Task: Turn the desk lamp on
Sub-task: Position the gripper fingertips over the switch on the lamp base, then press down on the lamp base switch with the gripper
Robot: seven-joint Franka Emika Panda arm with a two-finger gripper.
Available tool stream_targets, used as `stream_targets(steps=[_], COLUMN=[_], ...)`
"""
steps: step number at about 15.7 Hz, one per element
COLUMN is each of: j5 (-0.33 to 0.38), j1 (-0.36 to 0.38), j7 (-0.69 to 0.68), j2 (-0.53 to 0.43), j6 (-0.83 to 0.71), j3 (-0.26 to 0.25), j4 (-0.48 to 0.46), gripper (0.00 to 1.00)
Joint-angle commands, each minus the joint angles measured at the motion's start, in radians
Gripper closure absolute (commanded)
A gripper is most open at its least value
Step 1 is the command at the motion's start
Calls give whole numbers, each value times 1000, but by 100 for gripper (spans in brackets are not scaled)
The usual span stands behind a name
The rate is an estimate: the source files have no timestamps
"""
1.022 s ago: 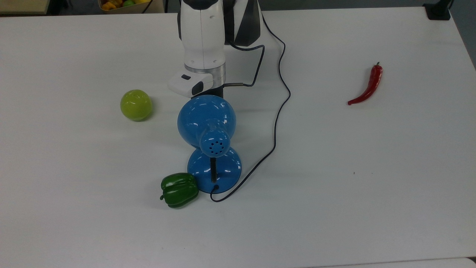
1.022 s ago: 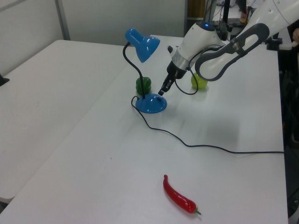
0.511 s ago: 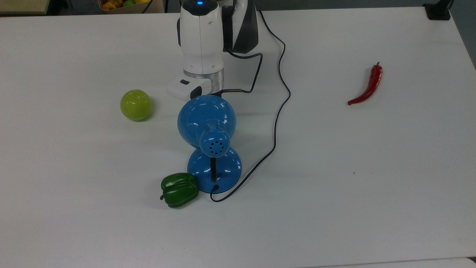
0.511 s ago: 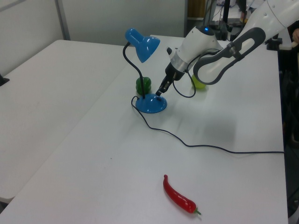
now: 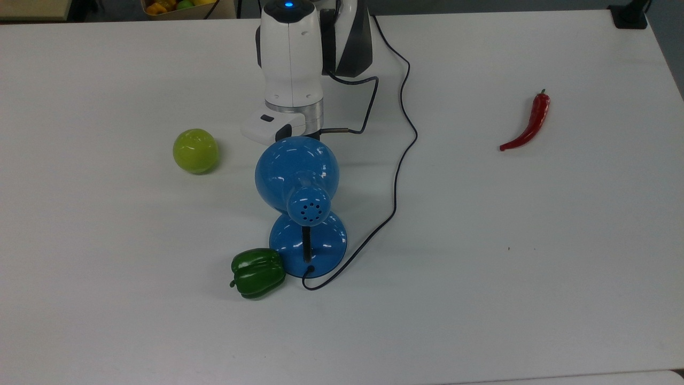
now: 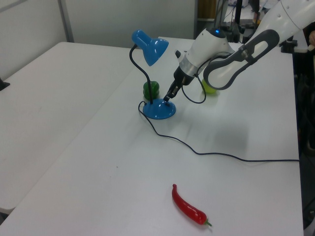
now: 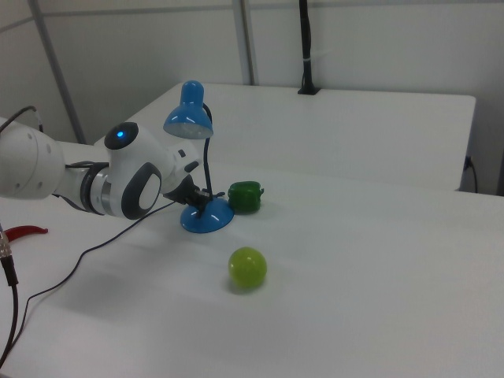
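Note:
The desk lamp stands on the white table with its blue dome shade (image 5: 296, 171) above its round blue base (image 5: 327, 247). Its black cord (image 5: 398, 160) runs away toward the arm. In the left view my gripper (image 6: 169, 97) points down with its tip at the top of the lamp base (image 6: 160, 109), fingers together, holding nothing. The right view shows the gripper (image 7: 200, 198) over the top of the base (image 7: 206, 219), below the shade (image 7: 189, 118). In the top view the shade hides the gripper tip; the white wrist (image 5: 291, 107) sits just behind it.
A green bell pepper (image 5: 257, 272) rests against the lamp base. A yellow-green apple (image 5: 195, 151) lies to the shade's left in the top view. A red chili (image 5: 529, 125) lies far to the top view's right. The lamp cord loops across the table.
The gripper has shifted slightly toward the lamp base over the last second; since half a second ago it has barely moved. The lamp has not moved.

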Motion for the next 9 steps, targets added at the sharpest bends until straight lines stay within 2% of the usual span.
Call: stream_targets(steps=[1, 9], j5=[-23, -23], j1=[23, 25], j7=[28, 28], j2=[-1, -3], j6=[7, 4], j3=[-21, -21], j4=[-4, -20], gripper=[100, 100])
